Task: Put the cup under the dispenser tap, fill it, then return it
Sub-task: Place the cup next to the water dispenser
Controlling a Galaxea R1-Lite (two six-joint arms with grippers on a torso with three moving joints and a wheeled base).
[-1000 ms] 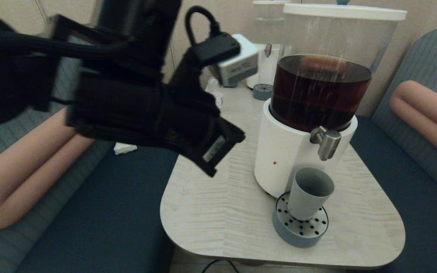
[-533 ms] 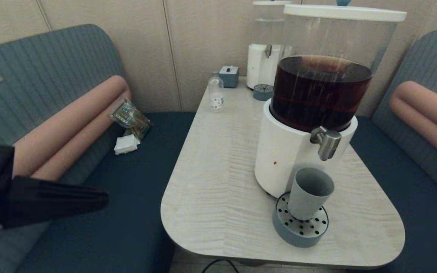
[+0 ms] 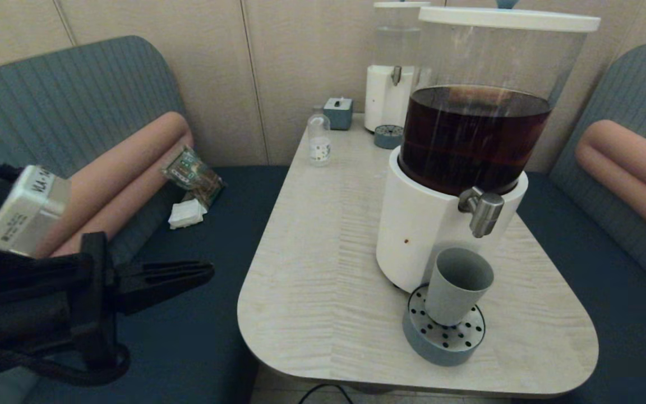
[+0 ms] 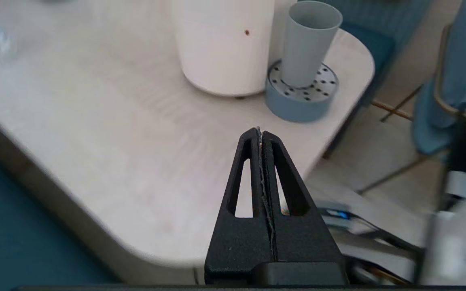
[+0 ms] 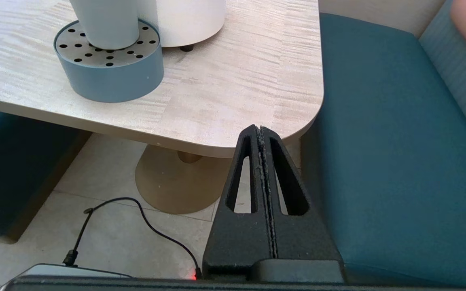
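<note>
Fingers pressed together, holding nothing, on both grippers. Your left gripper (image 3: 205, 273) hangs off the desk's (image 3: 328, 314) left edge, over the blue bench seat (image 3: 188, 336), well apart from the cup (image 3: 457, 286). Your right gripper (image 5: 260, 131) sits low beside the desk's near right corner, above the floor. The cup stands upright on the round drip tray (image 3: 441, 345), directly below the dispenser tap (image 3: 483, 210). You see dark liquid in the dispenser tank (image 3: 471, 140).
</note>
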